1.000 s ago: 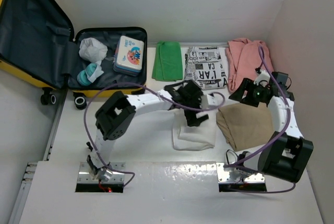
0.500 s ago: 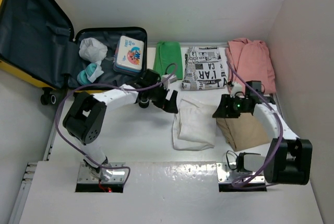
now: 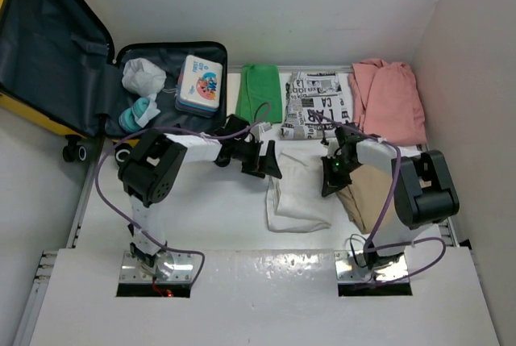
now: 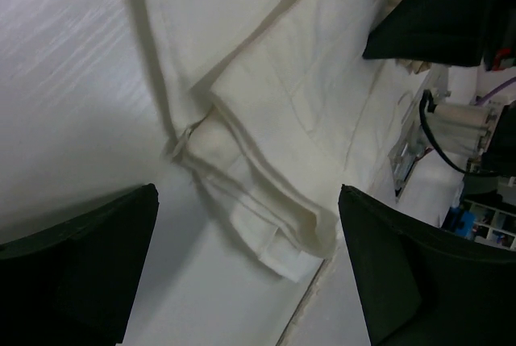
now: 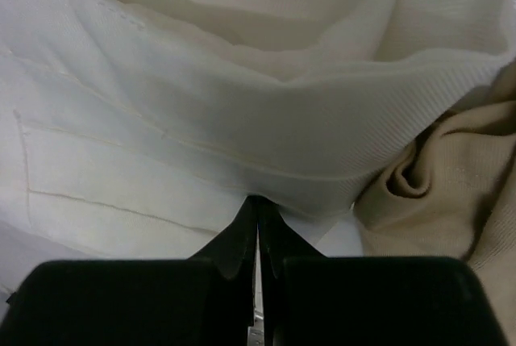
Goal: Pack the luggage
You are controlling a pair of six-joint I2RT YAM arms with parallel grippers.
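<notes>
White bench (image 3: 218, 217) holds a cream folded garment (image 3: 297, 197) at centre, long axis near to far. Left jaws gape wide at its far-left corner; right jaws are closed against its right hem, grip uncertain. Open yellow luggage (image 3: 169, 45) lies far left, nearer the left arm.

I see my left gripper (image 4: 246, 197) spread wide over the folded cream-white cloth (image 4: 282, 112), hemmed corner between the black fingers (image 4: 81, 265), white tabletop (image 4: 56, 64) underneath.
</notes>
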